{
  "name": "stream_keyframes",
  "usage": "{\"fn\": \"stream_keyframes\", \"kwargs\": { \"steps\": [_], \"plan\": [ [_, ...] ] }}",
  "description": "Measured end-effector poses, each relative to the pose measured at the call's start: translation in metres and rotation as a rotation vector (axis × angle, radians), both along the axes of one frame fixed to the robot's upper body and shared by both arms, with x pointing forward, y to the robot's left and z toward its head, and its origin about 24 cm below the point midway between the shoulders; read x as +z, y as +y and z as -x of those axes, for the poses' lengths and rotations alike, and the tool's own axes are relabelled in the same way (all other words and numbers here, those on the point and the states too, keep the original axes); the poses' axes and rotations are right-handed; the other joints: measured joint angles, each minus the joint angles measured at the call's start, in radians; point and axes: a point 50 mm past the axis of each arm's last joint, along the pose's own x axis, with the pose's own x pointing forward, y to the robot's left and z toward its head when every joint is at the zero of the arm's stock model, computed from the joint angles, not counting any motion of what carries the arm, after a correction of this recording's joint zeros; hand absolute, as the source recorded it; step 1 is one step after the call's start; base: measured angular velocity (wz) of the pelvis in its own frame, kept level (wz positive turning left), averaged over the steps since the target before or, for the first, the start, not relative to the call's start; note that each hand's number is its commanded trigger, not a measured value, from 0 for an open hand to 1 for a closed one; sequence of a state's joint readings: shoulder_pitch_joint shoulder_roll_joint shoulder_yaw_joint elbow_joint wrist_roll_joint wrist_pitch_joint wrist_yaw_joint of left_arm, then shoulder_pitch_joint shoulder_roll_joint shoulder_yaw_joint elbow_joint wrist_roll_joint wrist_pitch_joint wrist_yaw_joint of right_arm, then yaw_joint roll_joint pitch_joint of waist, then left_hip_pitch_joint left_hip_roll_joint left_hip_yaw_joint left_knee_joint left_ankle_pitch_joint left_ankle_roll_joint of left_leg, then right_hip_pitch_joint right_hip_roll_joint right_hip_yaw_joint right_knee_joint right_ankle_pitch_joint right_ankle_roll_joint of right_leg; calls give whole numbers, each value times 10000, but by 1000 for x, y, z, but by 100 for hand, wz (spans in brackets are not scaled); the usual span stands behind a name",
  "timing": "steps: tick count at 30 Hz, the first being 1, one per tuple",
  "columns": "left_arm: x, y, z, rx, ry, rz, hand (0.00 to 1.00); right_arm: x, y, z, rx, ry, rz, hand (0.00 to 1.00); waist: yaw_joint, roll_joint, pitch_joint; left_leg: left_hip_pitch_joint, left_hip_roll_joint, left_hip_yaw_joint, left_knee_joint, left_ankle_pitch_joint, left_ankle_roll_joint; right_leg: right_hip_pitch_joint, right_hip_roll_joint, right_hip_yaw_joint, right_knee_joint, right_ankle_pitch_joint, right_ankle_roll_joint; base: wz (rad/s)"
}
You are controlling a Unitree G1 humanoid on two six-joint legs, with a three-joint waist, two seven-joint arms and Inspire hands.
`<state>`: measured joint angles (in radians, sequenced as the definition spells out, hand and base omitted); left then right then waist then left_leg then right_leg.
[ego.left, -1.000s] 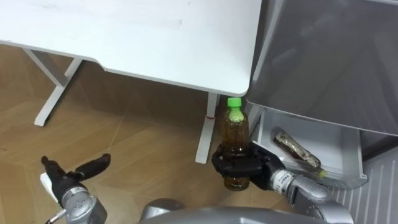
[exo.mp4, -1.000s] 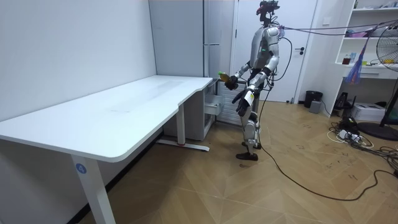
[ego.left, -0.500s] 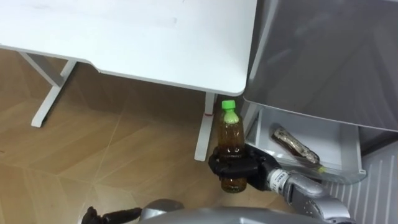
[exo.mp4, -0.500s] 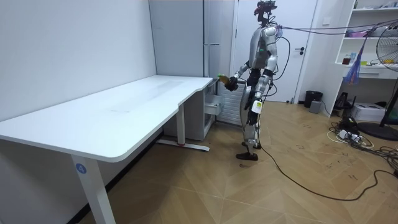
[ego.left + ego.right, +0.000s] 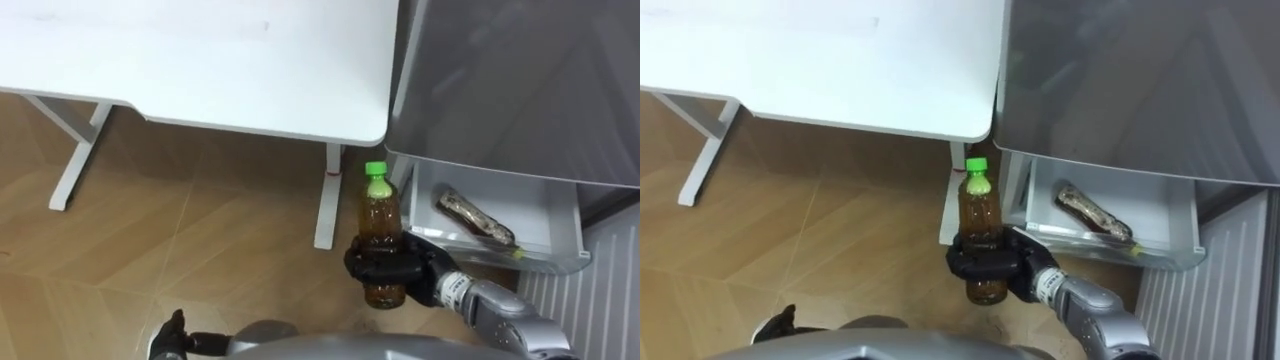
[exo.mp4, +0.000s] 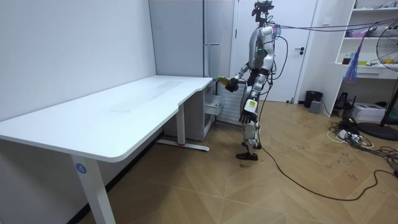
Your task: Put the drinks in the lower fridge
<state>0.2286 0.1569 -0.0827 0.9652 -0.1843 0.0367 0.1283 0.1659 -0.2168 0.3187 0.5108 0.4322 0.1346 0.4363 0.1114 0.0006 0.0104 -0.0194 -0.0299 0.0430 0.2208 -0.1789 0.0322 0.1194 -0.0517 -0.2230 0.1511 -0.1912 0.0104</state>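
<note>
A clear bottle of brown tea (image 5: 380, 232) with a green cap stands upright in my right hand (image 5: 392, 272), whose dark fingers curl round its lower half. I hold it above the wooden floor, just left of the open lower drawer (image 5: 545, 218) of the grey fridge (image 5: 520, 90). The drawer is white and holds a brownish packet (image 5: 476, 218). The fingers of my left hand (image 5: 176, 334) lie straight at the bottom edge, holding nothing. In the room view I stand at the fridge (image 6: 186, 56), with the bottle (image 6: 221, 78) held out towards it.
A white desk (image 5: 200, 60) fills the upper left, its corner touching the fridge. Its white leg (image 5: 328, 200) stands right behind the bottle, and another leg (image 5: 75, 150) is at the far left. Wooden floor lies open to the left of the bottle.
My left arm has dropped from in front of me to my side. The bottle stays in my right hand. The view has shifted slightly.
</note>
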Motion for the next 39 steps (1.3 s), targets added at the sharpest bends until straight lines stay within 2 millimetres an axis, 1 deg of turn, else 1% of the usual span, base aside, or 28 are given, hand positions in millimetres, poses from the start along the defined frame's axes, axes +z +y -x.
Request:
{"fn": "stream_keyframes", "kwargs": {
  "steps": [2,7,9,10,12,16,18,21,25,27,28,29,31,32,35,36,39],
  "plan": [
    [0,1,-2,-109,-36,10,0,-1,0,1,5,50,13,100,-31,-15,-1,2,1,0,-6,0,0,-2,0,-2,-1,0,0,0],
    [1,1,-7,-752,-38,-179,0,-16,-2,5,-407,859,338,100,-82,-14,7,80,-1,14,-58,2,1,46,-1,7,-3,1,2,0],
    [1,1,-8,-957,-28,-244,0,-21,-5,6,-700,1140,637,100,-285,-9,11,46,-6,6,-61,3,3,17,-4,13,-3,1,2,0],
    [1,1,-8,-1011,-30,-257,0,-21,-7,6,-832,1159,686,100,-311,-3,15,45,-6,18,-66,4,3,10,-5,22,-3,1,2,0],
    [2,1,-8,-1238,-23,-338,0,-22,-13,4,-1442,1134,914,100,-521,10,19,47,-1,31,-80,4,4,1,-5,24,-2,1,2,-2],
    [2,1,-10,-1331,-113,-387,0,-21,-22,0,-2460,966,1109,100,-589,10,15,126,13,155,-171,6,2,-20,-2,140,-2,1,2,-11],
    [2,0,-10,-1323,-186,-404,0,-22,-28,0,-3184,1019,1222,100,-615,12,11,135,20,271,-208,6,2,-76,1,288,-3,1,3,-13],
    [2,1,-10,-1357,-165,-441,0,-22,-31,-1,-3919,1112,1419,100,-748,19,3,145,22,328,-218,7,4,-110,-3,310,-2,3,5,-6],
    [2,-1,-10,-1343,-185,-408,0,-24,-36,0,-5068,1341,1365,100,-797,63,-24,240,20,381,-253,8,6,-122,-2,403,-2,3,6,-7],
    [1,-3,-8,-1271,-201,-447,0,-24,-38,1,-6130,1625,1071,100,-810,111,-26,313,17,395,-334,9,7,-92,0,450,-2,3,6,-6],
    [1,-4,-7,-1243,-196,-470,0,-24,-39,1,-6366,1685,992,100,-817,125,-27,314,17,395,-342,9,7,-81,1,468,-2,3,6,-5],
    [1,-5,-6,-1197,-186,-486,0,-24,-40,1,-6821,1797,815,100,-809,159,-48,331,17,396,-357,8,7,-76,5,498,-3,3,6,-5],
    [0,-7,-6,-1188,-198,-456,0,-24,-42,0,-7544,1951,419,100,-810,209,-46,382,17,399,-357,8,7,-80,5,526,-3,3,6,-4],
    [0,-8,-6,-1181,-212,-421,0,-23,-44,-1,-8038,2041,75,100,-805,255,-28,399,17,400,-359,8,7,-76,6,557,-2,3,6,-5],
    [0,-10,-6,-1110,-223,-340,0,-22,-46,-1,-9364,2384,-1066,100,-819,339,-27,465,18,399,-407,8,6,-61,13,598,-2,3,6,-5],
    [0,-10,-5,-1125,-211,-332,0,-22,-46,-1,-10062,2555,-1706,100,-824,355,-30,481,19,374,-414,9,6,-51,17,605,-4,3,6,-3],
    [0,-10,-4,-1118,-194,-302,0,-23,-48,3,-11434,2881,-2672,100,-830,340,-20,512,19,386,-416,8,5,5,17,585,-7,3,6,0]
  ]
}}
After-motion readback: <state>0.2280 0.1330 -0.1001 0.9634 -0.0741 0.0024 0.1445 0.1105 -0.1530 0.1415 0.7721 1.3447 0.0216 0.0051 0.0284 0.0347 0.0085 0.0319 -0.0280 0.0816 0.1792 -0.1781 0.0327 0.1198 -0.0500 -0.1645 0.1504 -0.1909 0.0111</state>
